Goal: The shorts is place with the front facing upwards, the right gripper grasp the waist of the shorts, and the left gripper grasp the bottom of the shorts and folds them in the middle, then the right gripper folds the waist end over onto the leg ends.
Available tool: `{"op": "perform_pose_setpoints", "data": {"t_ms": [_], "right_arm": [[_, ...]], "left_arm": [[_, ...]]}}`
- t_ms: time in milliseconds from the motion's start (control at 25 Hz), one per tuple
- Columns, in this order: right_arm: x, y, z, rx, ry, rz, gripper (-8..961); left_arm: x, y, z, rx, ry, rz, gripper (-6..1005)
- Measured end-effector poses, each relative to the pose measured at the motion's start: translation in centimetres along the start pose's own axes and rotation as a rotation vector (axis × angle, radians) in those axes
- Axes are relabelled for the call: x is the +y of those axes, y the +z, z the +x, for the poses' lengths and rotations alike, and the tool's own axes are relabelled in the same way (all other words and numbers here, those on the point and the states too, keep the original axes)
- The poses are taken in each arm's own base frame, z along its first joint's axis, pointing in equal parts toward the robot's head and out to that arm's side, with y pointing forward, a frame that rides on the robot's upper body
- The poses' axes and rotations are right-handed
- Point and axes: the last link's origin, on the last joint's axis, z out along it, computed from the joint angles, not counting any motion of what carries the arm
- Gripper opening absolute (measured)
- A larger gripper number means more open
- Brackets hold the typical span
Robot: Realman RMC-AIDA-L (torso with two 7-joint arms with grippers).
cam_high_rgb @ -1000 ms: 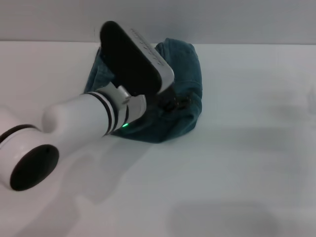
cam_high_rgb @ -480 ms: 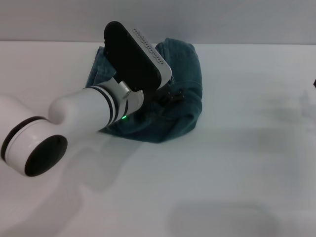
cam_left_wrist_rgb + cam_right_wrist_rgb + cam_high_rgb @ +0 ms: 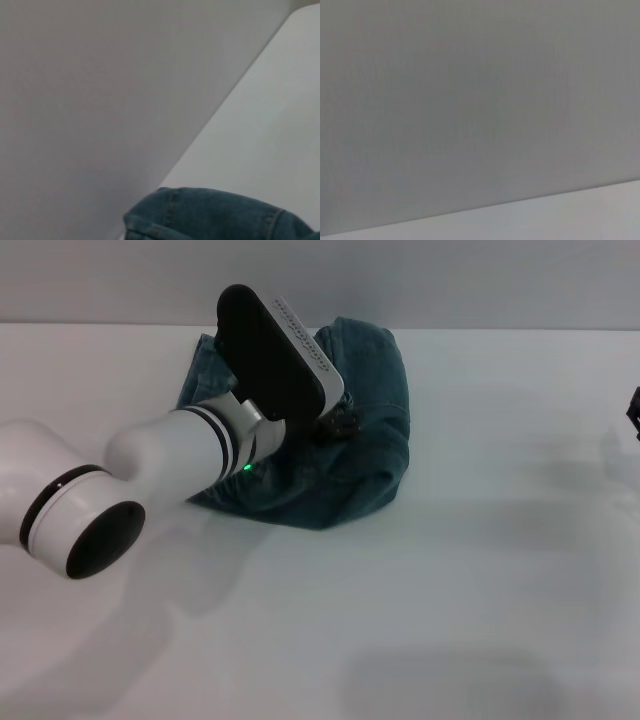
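Note:
The blue denim shorts (image 3: 375,370) lie bunched and folded over on themselves at the back middle of the white table (image 3: 450,590). I cannot tell the waist from the leg ends in this heap. My left gripper (image 3: 340,425) is low over the middle of the shorts, largely hidden under its own black wrist housing (image 3: 275,355). A rounded fold of the shorts (image 3: 210,215) with a stitched seam shows in the left wrist view. Only a small black tip of my right gripper (image 3: 634,410) shows at the right edge, well away from the shorts.
The table's far edge meets a grey wall (image 3: 450,280) just behind the shorts. My white left forearm (image 3: 170,455), with its green light, slants across the left side of the shorts. The right wrist view shows only wall and a strip of table (image 3: 570,220).
My left arm has swung, its elbow moving right and up, and the gripper has shifted a little back over the shorts. The right gripper's tip has come into view at the right edge.

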Motion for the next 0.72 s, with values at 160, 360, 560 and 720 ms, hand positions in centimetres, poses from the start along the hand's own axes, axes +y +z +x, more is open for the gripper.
{"op": "perform_pose_setpoints", "data": {"t_ms": [160,360,560,720], "right_arm": [[0.1,0.0,-0.1,0.000,0.007,-0.006,559],[0.4,0.0,-0.2,0.000,0.028,-0.016,564],[0.7,0.0,-0.4,0.002,0.034,-0.031,569],[0.8,0.2,-0.5,0.000,0.042,-0.037,573]], "left_arm": [[-1.4,0.8,-0.6,0.001,0.014,0.039,860],[-4.2,1.8,-2.0,-0.016,0.000,0.118,860],[-7.1,1.6,-2.8,0.000,-0.024,0.210,859],[-9.5,1.4,-3.9,-0.036,-0.029,0.280,859]]}}
